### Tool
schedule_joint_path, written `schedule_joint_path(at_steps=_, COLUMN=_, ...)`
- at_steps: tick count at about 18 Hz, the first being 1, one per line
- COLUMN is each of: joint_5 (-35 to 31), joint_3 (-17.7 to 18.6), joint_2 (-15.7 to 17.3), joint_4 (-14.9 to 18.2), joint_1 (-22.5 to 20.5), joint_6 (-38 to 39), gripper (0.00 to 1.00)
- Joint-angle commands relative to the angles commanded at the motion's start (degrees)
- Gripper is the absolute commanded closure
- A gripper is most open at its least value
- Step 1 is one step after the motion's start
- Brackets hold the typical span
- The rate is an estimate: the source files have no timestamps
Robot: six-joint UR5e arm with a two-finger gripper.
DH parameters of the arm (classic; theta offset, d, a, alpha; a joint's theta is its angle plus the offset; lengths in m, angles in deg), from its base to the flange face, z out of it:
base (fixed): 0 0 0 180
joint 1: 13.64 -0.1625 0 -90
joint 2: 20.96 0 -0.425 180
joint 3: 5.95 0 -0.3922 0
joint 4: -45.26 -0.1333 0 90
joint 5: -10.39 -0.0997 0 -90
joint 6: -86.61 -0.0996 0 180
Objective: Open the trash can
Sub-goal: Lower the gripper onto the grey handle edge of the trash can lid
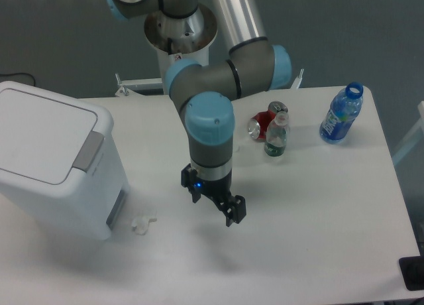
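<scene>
- White worktop (pixel 318 205), one of it, carrying everything from the left edge to the right.
- One robot arm (pixel 225 73), grey links with pale blue joint caps, reaching down from its silver base at the back toward the middle of the worktop.
- One trash can (pixel 56 162), white and boxy with rounded corners, standing at the left end of the worktop; its flat lid (pixel 40 136) lies shut, and one grey push-button strip (pixel 88 151) sits along the lid's right edge.
- One large blue-labelled bottle (pixel 342 114), capped, upright near the far right corner, well apart from the bin.
- One smaller clear bottle with a green label (pixel 276 136), upright at the back centre, just beside the can.
- One red drinks can (pixel 262 125), lying on its side just left of that small bottle; from here I cannot tell whether the two touch.
- One tool (pixel 225 207), black, with a small blue light on its wrist, hanging above bare worktop to the right of the bin and well apart from it. It holds nothing and touches nothing; from this angle I cannot tell how far its two fingers stand apart.
- One small clear plastic scrap (pixel 142 224), lying on the worktop near the bin's front right corner.
</scene>
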Motion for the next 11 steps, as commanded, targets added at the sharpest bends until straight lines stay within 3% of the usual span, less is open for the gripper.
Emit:
schedule_joint_path(at_steps=4, joint_5=4.77, joint_3=-0.88, joint_2=2.73, joint_4=0.18, joint_1=1.84, joint_6=7.92, gripper=0.75)
schedule_joint_path(at_steps=5, joint_5=5.73, joint_3=-0.97, joint_2=3.00, joint_4=0.18, joint_1=2.72, joint_6=8.80, gripper=0.86)
schedule_joint_path(at_steps=7, joint_5=8.01, joint_3=-0.97, joint_2=5.00, joint_4=0.87, joint_1=3.43, joint_6=11.86, gripper=0.97)
schedule_joint_path(at_steps=11, joint_5=13.02, joint_3=-1.49, joint_2=9.05, joint_4=2.90, joint_1=3.60, joint_6=15.82, gripper=1.00)
